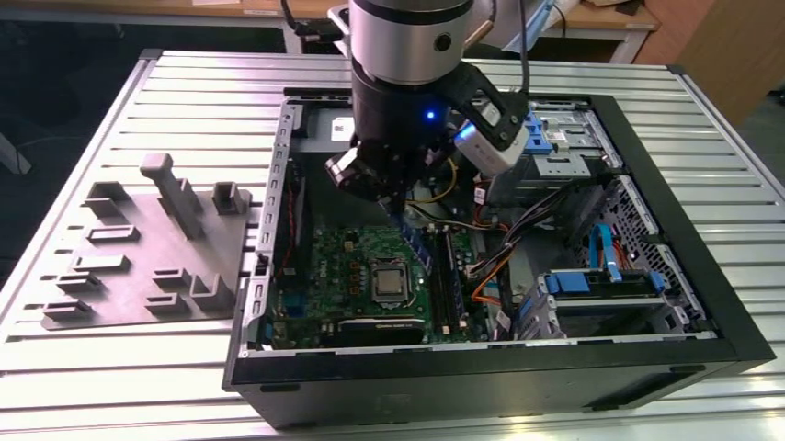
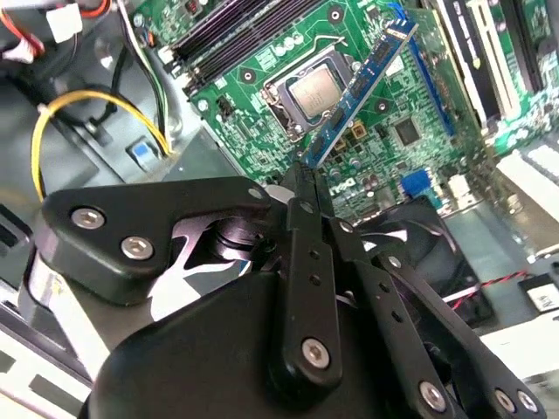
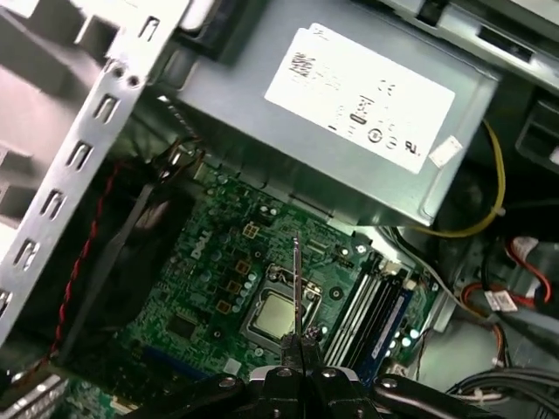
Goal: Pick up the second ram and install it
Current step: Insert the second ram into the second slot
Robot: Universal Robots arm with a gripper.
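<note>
Your gripper [image 2: 306,179] is clamped on the second ram [image 2: 360,89], pinching one short end so the stick juts out over the motherboard [image 2: 253,113]; the pick-up part reads as done, and the grey holder tray [image 1: 147,248] sits well apart on the table [image 1: 123,386], at the exterior view's left. In the first wrist view you see the stick edge-on, a thin line above the processor socket [image 3: 278,316], beside the long memory slots [image 3: 367,305] but not in any of them; in the exterior view it hangs slanted inside the open case [image 1: 491,372]. What is left, as I judge it, is the install itself: the stick is neither lined up over a slot nor seated
</note>
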